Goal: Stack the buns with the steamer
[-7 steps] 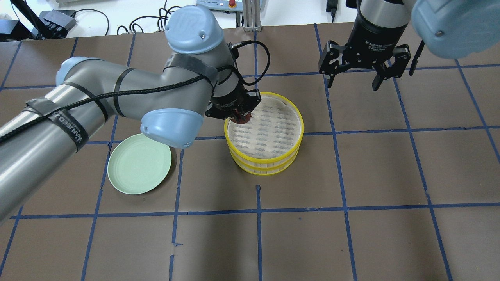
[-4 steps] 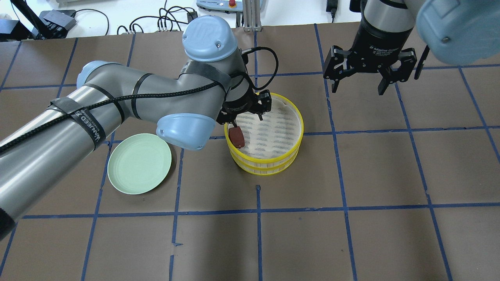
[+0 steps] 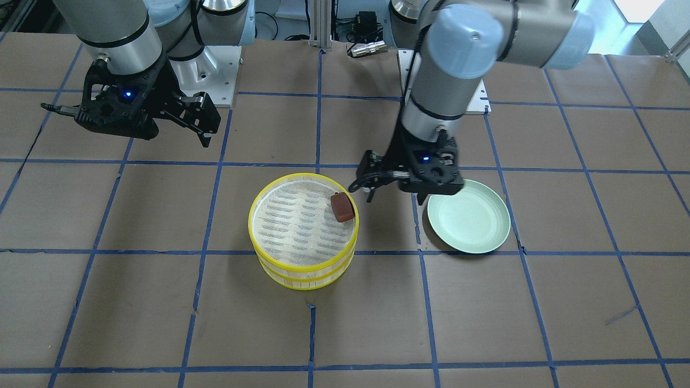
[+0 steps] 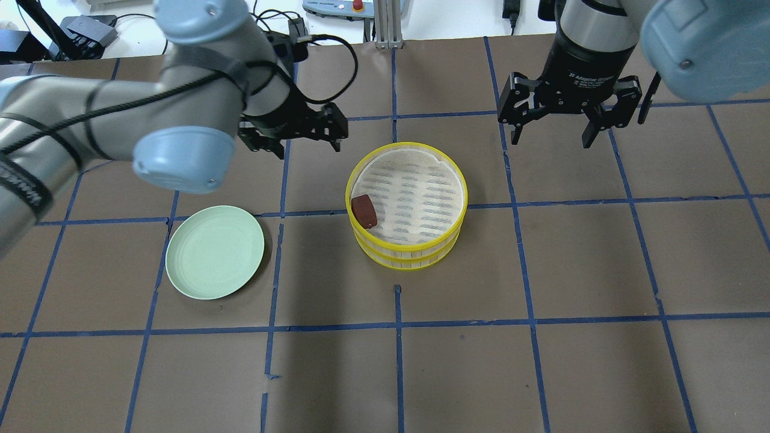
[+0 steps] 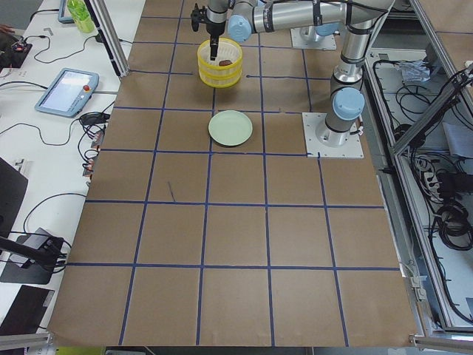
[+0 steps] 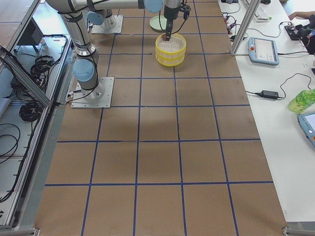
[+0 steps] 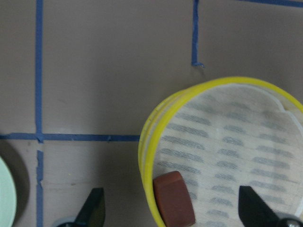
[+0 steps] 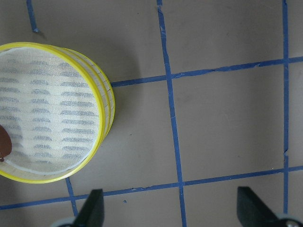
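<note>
The reddish-brown bun [image 4: 364,211] lies on the mat inside the top tier of the yellow steamer [image 4: 409,257], against its left rim. It also shows in the front view [image 3: 342,207] and the left wrist view [image 7: 173,198]. The steamer [image 3: 304,272] is two stacked tiers. The white bun is hidden or out of view. My left gripper [image 4: 307,141] is open and empty, above the table to the steamer's back left. My right gripper [image 4: 550,137] is open and empty, raised to the steamer's back right.
An empty pale green plate [image 4: 215,251] lies on the brown table left of the steamer, though right of it in the front view [image 3: 469,216]. Blue tape lines cross the table. Cables and boxes [image 4: 90,30] lie beyond the far edge.
My left gripper opened and let go of the reddish-brown bun, which now lies in the steamer. It then drew back to the left, away from the steamer. The right gripper barely moved.
</note>
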Action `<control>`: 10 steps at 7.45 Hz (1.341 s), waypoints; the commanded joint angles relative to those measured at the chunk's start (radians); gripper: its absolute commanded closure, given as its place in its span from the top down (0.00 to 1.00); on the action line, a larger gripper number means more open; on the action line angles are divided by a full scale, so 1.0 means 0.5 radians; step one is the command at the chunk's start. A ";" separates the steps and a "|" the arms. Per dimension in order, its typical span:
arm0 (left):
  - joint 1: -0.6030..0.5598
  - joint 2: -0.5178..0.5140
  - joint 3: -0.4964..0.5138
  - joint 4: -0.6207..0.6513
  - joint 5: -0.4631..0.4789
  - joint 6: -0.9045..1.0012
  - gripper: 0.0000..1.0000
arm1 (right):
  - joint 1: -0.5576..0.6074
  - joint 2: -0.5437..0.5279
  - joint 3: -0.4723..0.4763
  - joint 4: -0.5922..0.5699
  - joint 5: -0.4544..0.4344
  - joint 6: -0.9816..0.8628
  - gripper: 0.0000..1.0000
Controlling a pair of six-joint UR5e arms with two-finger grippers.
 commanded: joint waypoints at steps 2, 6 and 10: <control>0.307 0.349 0.260 -0.774 0.011 0.278 1.00 | 0.002 0.000 -0.002 -0.008 0.006 0.000 1.00; 0.298 0.356 0.268 -0.825 0.061 0.281 1.00 | 0.002 0.000 0.001 -0.008 0.003 -0.034 1.00; 0.292 0.374 0.261 -0.837 0.164 0.281 1.00 | 0.002 0.000 0.001 -0.008 0.003 -0.034 1.00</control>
